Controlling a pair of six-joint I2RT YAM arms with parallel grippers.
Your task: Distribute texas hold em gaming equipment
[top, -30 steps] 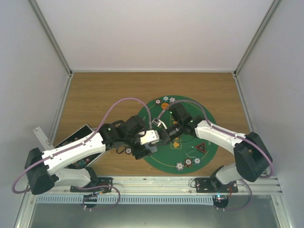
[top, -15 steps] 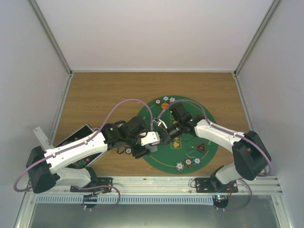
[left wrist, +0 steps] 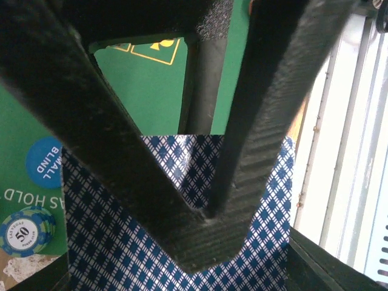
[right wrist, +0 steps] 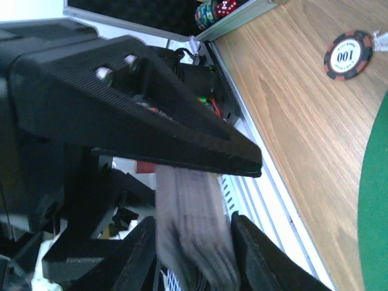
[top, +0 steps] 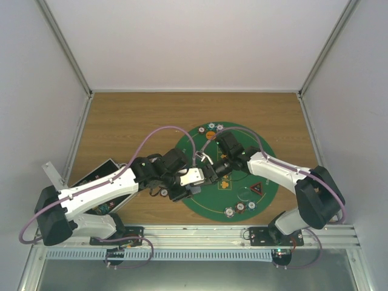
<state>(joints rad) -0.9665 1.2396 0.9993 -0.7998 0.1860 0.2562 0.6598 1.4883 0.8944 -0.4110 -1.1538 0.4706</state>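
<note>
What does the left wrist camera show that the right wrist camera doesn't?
Only the left wrist view shows the blue checked back of the card deck, a blue disc marked BLIND and a 50 chip. Only the right wrist view shows a red-black 100 chip on the wooden table, and the black case holding red dice. Both show the card deck, edge-on from the right wrist, and the green mat.

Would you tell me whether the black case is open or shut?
Open: in the right wrist view the black case shows its foam lining, with chips and red dice lying inside.
</note>
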